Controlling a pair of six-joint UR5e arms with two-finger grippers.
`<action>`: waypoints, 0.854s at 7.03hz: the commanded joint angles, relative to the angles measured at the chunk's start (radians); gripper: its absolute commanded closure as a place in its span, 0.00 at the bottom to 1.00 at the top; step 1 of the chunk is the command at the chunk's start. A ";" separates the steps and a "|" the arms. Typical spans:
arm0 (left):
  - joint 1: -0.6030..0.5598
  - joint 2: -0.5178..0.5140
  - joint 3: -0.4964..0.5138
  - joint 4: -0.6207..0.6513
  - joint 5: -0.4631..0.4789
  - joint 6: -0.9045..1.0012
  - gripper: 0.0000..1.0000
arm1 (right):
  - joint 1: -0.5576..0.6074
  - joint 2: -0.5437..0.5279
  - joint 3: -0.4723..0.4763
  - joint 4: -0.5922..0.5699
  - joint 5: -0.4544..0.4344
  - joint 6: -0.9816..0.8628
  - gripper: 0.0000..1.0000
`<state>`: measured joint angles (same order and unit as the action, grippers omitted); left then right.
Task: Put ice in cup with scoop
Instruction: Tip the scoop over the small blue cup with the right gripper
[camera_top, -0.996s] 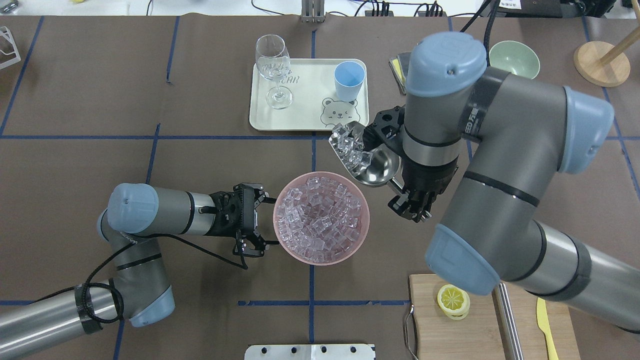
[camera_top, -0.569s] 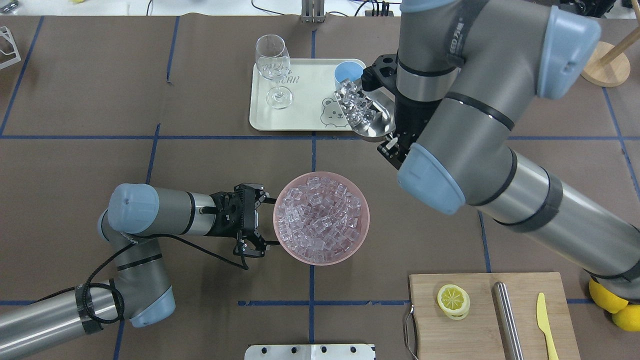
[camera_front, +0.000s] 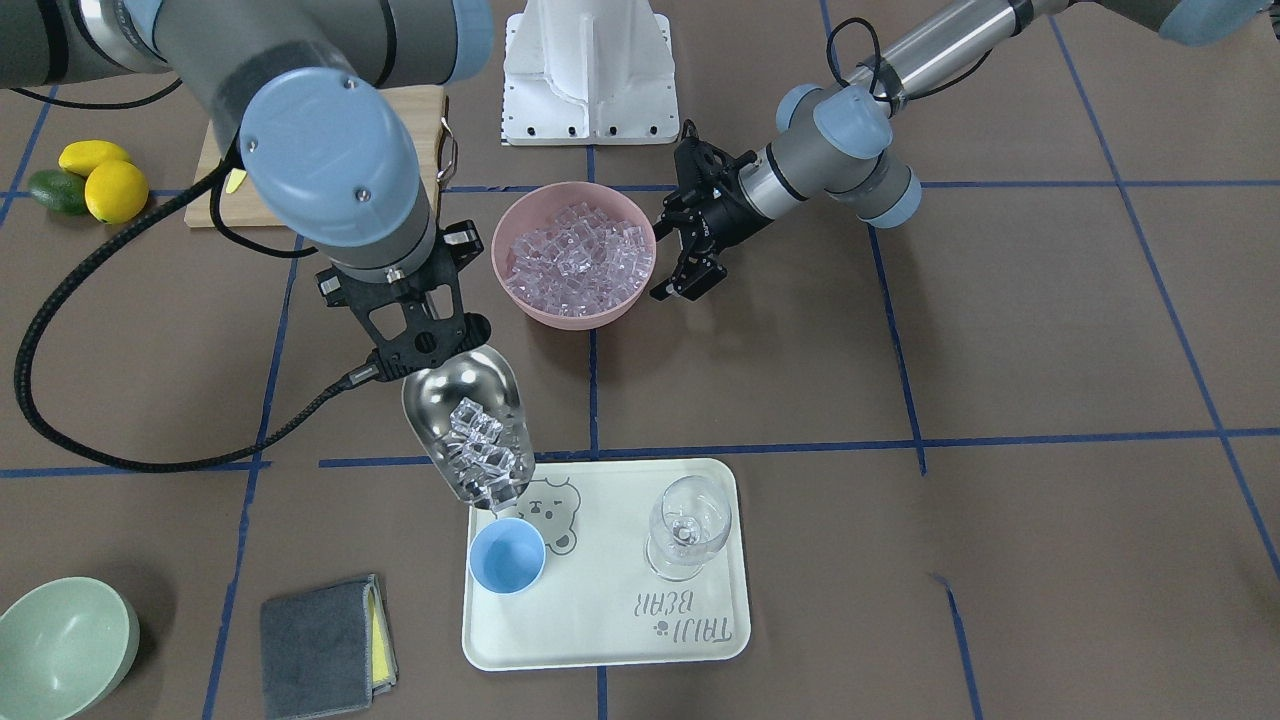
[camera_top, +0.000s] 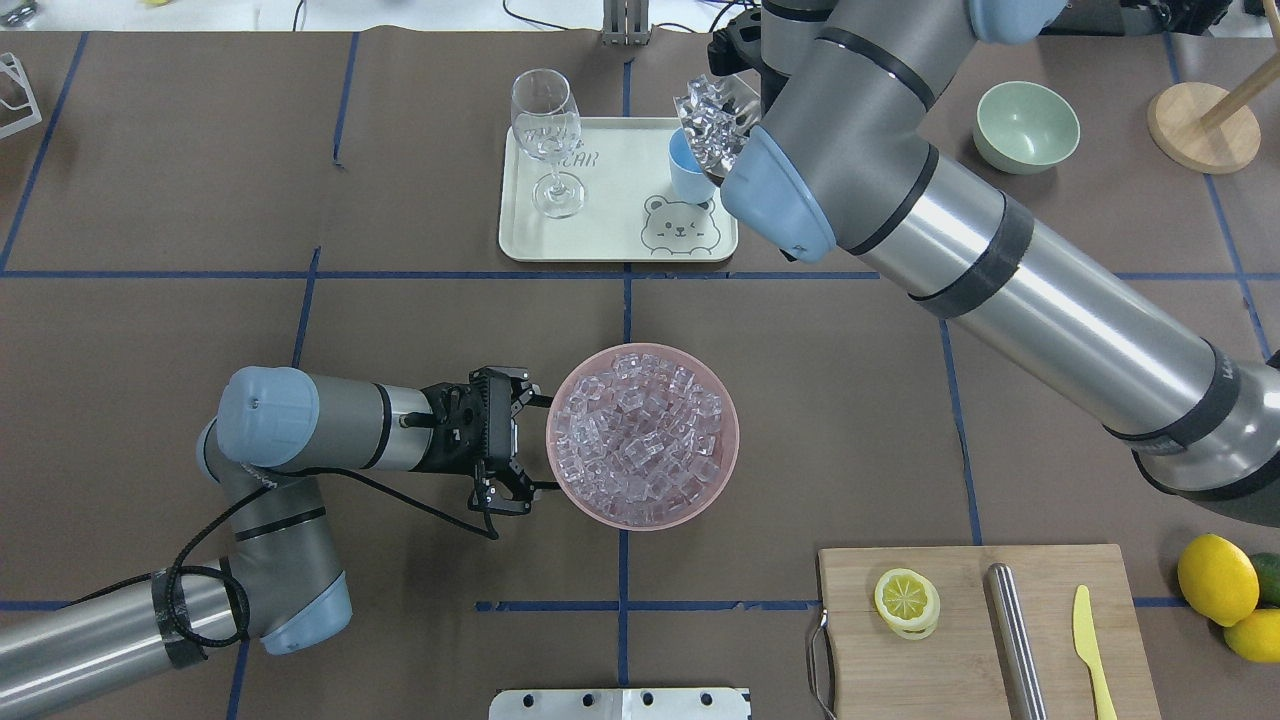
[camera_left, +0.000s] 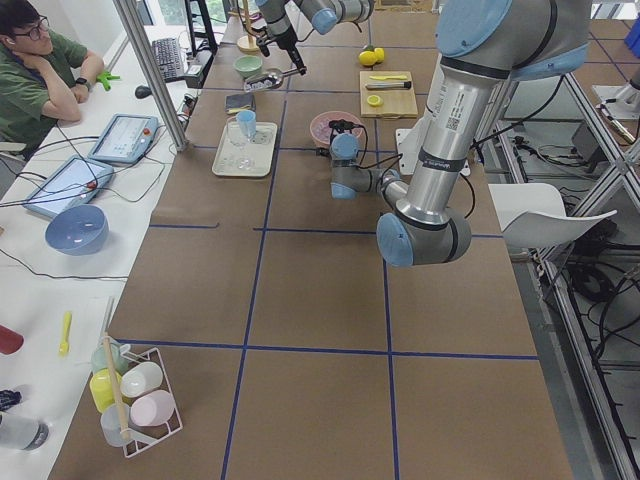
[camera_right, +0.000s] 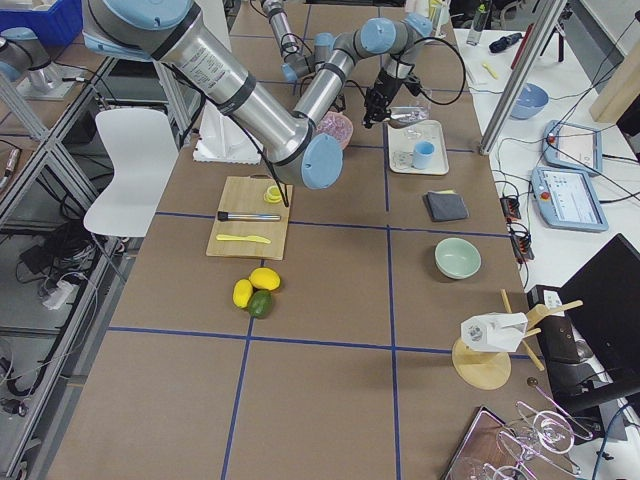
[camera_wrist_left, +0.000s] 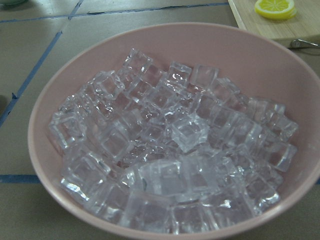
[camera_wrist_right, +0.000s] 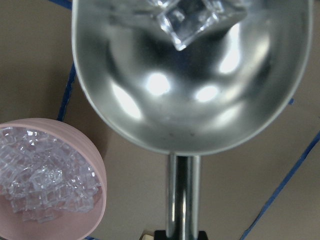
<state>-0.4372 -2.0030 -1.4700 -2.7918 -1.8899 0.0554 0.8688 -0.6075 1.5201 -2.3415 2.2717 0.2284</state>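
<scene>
My right gripper (camera_front: 420, 345) is shut on the thin handle of the steel scoop (camera_front: 465, 420). The scoop holds several ice cubes (camera_front: 480, 445) and tilts down, its lip just above the rim of the light-blue cup (camera_front: 507, 556) on the cream tray (camera_front: 610, 620). In the overhead view the scoop (camera_top: 715, 125) covers part of the cup (camera_top: 682, 175). The right wrist view shows the scoop pan (camera_wrist_right: 190, 100) with a cube (camera_wrist_right: 185, 20) at its far end. My left gripper (camera_top: 540, 443) is open against the left side of the pink bowl (camera_top: 728, 470), which is full of ice (camera_top: 640, 440).
A clear stemmed glass (camera_top: 545, 130) stands on the tray's left. A pale-green bowl (camera_top: 1027, 120) and a wooden stand (camera_top: 1200, 125) are at the back right. A cutting board (camera_top: 960, 650) holds a lemon half, a steel cylinder and a yellow knife. A grey cloth (camera_front: 320, 630) lies beside the tray.
My right arm has carried the scoop with its ice from beside the pink bowl out over the tray to the cup. The left arm has not moved.
</scene>
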 joint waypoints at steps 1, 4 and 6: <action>0.000 -0.003 -0.001 0.000 0.000 -0.005 0.00 | 0.007 0.003 -0.098 0.068 -0.003 -0.038 1.00; 0.002 0.000 -0.001 0.000 0.000 0.004 0.00 | 0.007 0.005 -0.147 0.083 0.005 -0.041 1.00; 0.000 0.006 -0.001 -0.011 0.000 0.011 0.00 | 0.007 0.073 -0.255 0.070 0.005 -0.043 1.00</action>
<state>-0.4359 -2.0008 -1.4708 -2.7941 -1.8898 0.0625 0.8759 -0.5821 1.3382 -2.2625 2.2760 0.1871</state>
